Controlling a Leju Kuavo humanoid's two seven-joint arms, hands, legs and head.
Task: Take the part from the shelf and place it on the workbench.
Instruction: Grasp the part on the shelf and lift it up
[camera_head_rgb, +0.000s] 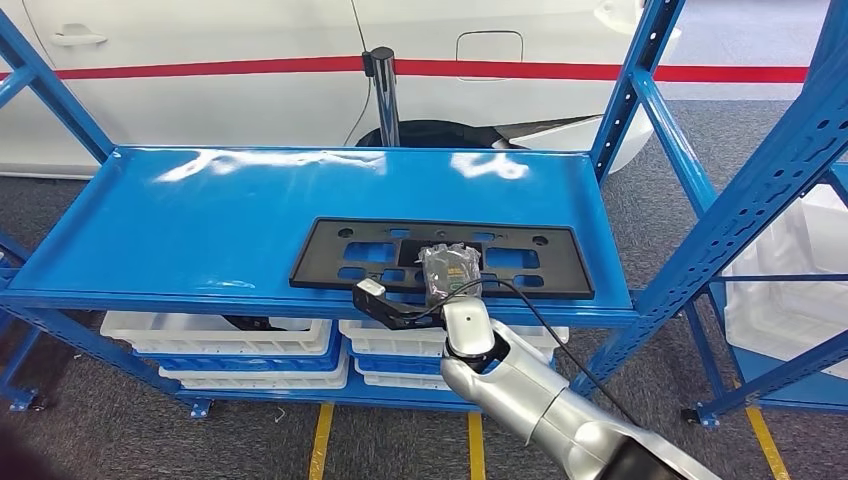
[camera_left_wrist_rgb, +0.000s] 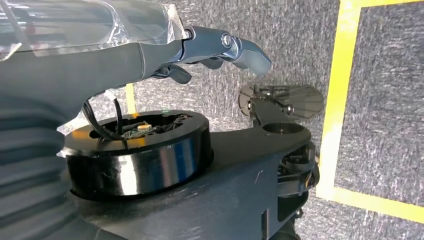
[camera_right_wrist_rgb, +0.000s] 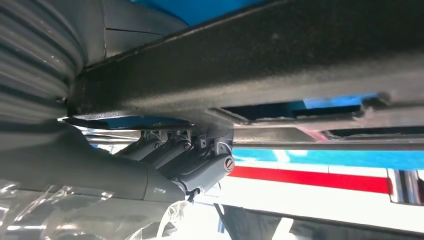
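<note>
The part (camera_head_rgb: 520, 262) is a flat black rectangular frame with cut-outs, lying near the front edge of the blue shelf (camera_head_rgb: 200, 230). My right hand (camera_head_rgb: 450, 272), wrapped in clear plastic, reaches over the shelf's front lip and lies on the middle of the part's near edge. Close up in the right wrist view, the part (camera_right_wrist_rgb: 275, 55) runs between the grey thumb side and the grey fingers (camera_right_wrist_rgb: 200, 165), which press against its face. My left hand (camera_left_wrist_rgb: 210, 50) hangs over grey carpet, fingers loosely apart and holding nothing.
White bins (camera_head_rgb: 220, 335) sit on the lower level under the shelf. Blue uprights (camera_head_rgb: 760, 190) rise at the right, with a second rack beyond them. A white car (camera_head_rgb: 250, 40) and a silver post (camera_head_rgb: 383, 90) stand behind. Yellow lines (camera_head_rgb: 320, 440) mark the floor.
</note>
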